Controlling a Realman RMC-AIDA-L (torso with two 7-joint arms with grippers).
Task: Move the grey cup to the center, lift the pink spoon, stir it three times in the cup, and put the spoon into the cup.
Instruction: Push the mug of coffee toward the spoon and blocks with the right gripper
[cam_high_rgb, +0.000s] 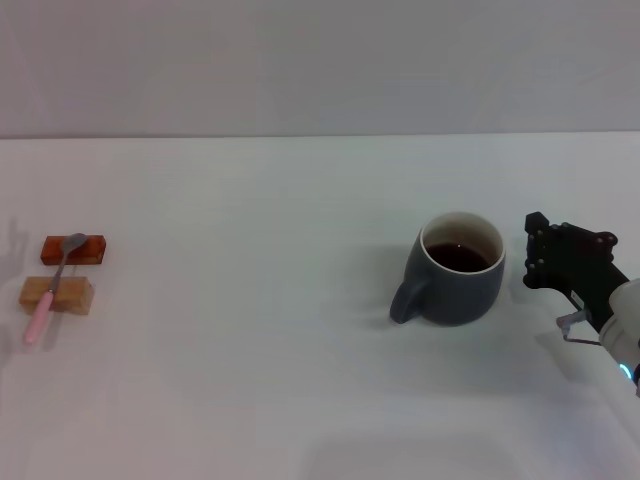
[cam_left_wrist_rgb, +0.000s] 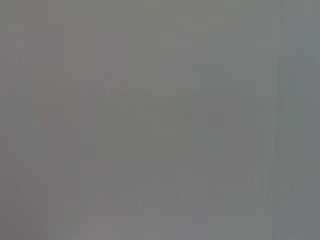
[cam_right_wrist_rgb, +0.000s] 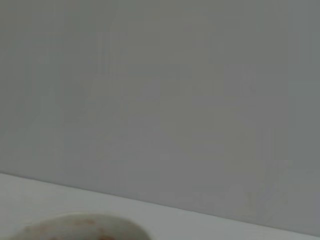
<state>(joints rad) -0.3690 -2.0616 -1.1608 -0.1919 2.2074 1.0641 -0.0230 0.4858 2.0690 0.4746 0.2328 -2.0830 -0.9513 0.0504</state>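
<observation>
Coffee-dark liquid fills the grey cup (cam_high_rgb: 455, 267) most of the way up, so it will handle heavy and spill-prone; the glazed body looks hard, smooth and likely slippery, and it should be moved slowly and kept level; the rounded wall opposite the handle is the natural place to take hold, since the loop handle points away from the arm on that side. The cup stands upright on the white counter (cam_high_rgb: 260, 380), right of the middle; its pale rim also shows at the edge of the right wrist view (cam_right_wrist_rgb: 75, 227).

The right end effector (cam_high_rgb: 545, 262) sits just beside the cup on the side away from the handle, apart from it, holding nothing; how far its fingers are spread I cannot tell. The left end effector is out of view, and its wrist camera shows only blank grey.

The pink spoon (cam_high_rgb: 52, 292) lies well to the left of the cup, bridged across 2 small blocks: the orange block (cam_high_rgb: 90, 248) under its metal bowl and the tan block (cam_high_rgb: 70, 295) under its handle; it looks light, stiff and thin, and the raised pink handle between and beyond the blocks gives room for fingers to close under it.

The counter is plain, matte and flat; behind the cup a bare pale wall (cam_high_rgb: 320, 60) meets it.
</observation>
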